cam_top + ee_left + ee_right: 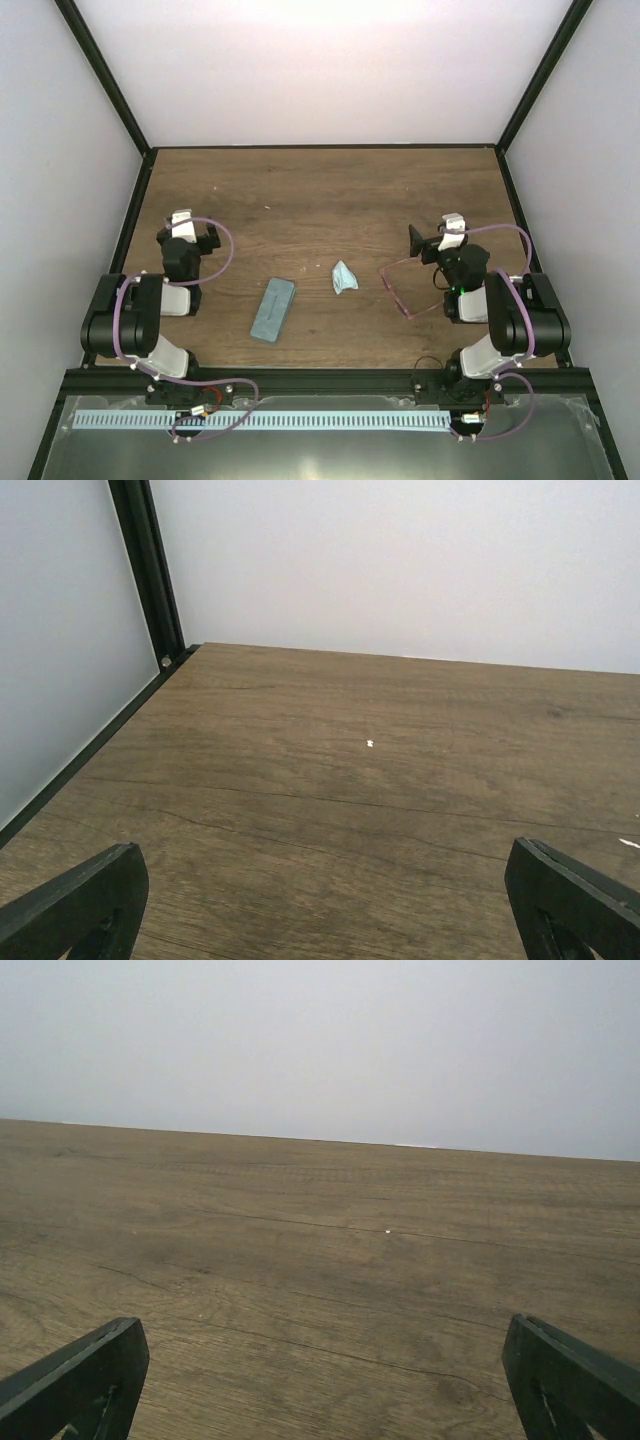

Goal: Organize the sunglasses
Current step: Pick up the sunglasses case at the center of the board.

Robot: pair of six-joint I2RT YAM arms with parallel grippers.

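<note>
Sunglasses are seen lying flat on the wooden table, right of centre and near the right gripper (whether anything touches the thin pink frame cannot be told). The jaws of that gripper are spread wide, with nothing held between them. The left gripper is likewise spread wide and empty. Between the arms a grey-blue case is laid, with a small light-blue cloth near it, toward the sunglasses.

My brown wood table has three things lying on it, all apart from each other: a grey-blue case near the front, a small light-blue cloth to its right, and the thin pink sunglasses further right.
</note>
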